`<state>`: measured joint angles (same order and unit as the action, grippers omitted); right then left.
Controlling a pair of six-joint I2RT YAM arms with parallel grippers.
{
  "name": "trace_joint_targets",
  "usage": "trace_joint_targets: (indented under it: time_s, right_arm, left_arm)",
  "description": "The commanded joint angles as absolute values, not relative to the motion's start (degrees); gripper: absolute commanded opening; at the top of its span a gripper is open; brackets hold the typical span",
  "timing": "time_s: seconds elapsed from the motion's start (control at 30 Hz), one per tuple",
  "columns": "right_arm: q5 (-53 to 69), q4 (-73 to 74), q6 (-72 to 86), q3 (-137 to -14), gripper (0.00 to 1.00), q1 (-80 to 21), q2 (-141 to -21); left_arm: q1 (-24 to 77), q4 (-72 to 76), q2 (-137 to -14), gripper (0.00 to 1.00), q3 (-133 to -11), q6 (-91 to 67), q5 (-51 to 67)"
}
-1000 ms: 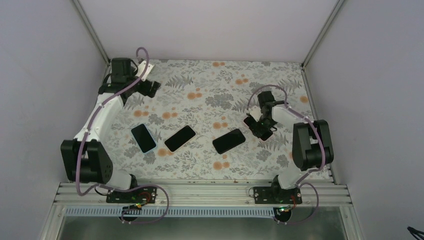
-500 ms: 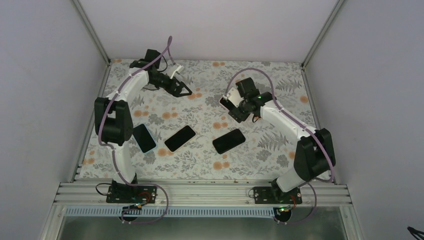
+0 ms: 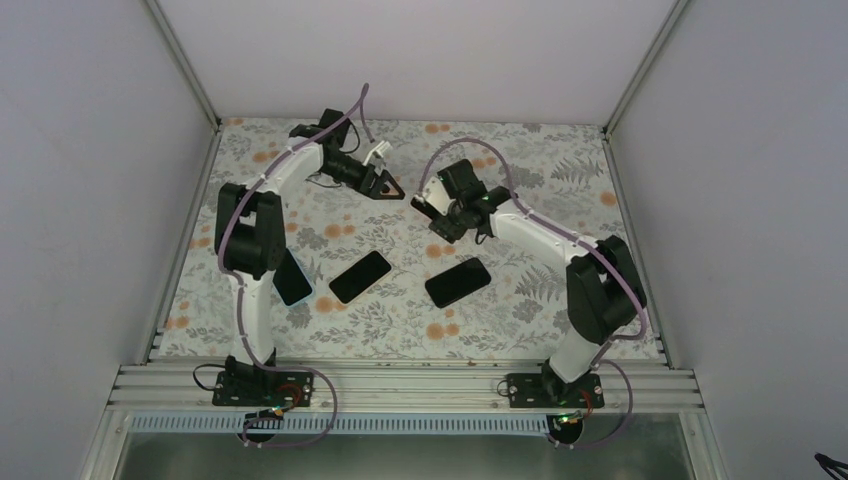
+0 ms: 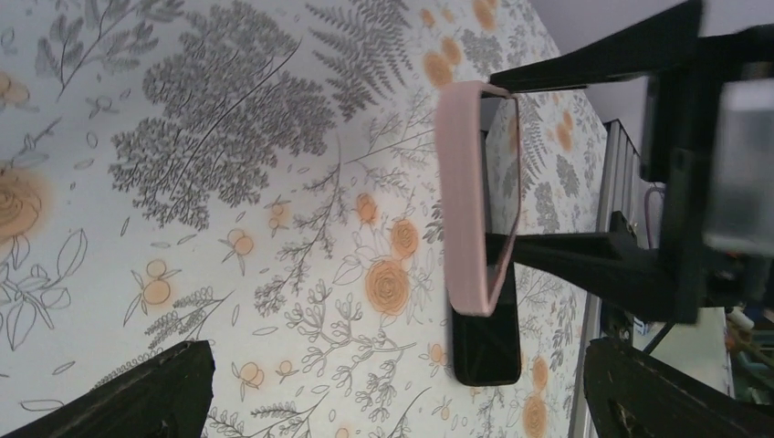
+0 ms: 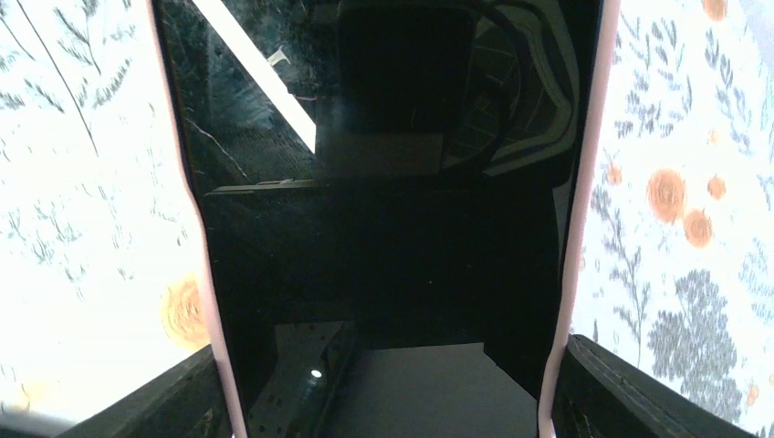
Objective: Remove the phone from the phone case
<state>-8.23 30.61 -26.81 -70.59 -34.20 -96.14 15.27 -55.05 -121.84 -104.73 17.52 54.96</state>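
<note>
While the right gripper (image 3: 440, 213) pinches the pink case (image 4: 465, 192) across its long sides, phone (image 5: 383, 228) seated inside, the left gripper (image 3: 386, 187) hangs spread wide, the case edge-on just ahead of it. Best close on 1 corner lip only and peel.

floral cloth (image 3: 400, 330) | 3 blk phones (image 3: 360, 276) flat on it | alu rail (image 3: 400, 385)

You see soft, even light over the tabletop (image 3: 400, 330) with only faint shadows, while up close the phone (image 5: 392, 228) screen carries a bright diagonal glare streak and the pattern beside it washes out.
</note>
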Motion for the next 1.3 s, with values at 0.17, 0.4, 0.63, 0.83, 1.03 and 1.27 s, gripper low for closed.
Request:
trace_joint_targets:
  time_s: [0.17, 0.4, 0.63, 0.83, 1.03, 1.27]
  right_arm:
    - [-11.70, 24.70, -27.47, -77.42, 0.75, -39.84, -100.80]
    - [-13.02, 22.84, -27.46, -79.62, 0.78, -41.67, -102.67]
    - [-15.44, 20.42, -28.03, -79.97, 0.78, -41.92, -102.76]
    - [-14.01, 21.39, -28.04, -80.45, 0.78, -42.55, -102.03]
    - [-13.43, 22.48, -28.02, -79.58, 0.85, -43.50, -100.38]
    - [-6.80, 28.75, -28.66, -77.83, 1.00, -41.63, -93.48]
  left_arm:
    - [15.96, -56.17, -126.00, 1.00, -108.86, 15.15, 58.01]
    - [16.16, -57.83, -126.81, 1.00, -108.60, 16.03, 60.35]
    - [16.14, -64.18, -128.46, 0.84, -110.33, 20.66, 62.87]
    - [16.16, -63.97, -128.90, 0.41, -111.04, 20.41, 64.22]
    - [16.14, -65.29, -129.62, 0.20, -113.89, 21.82, 65.78]
    - [16.05, -71.39, -129.37, 0.02, -121.99, 24.92, 59.66]
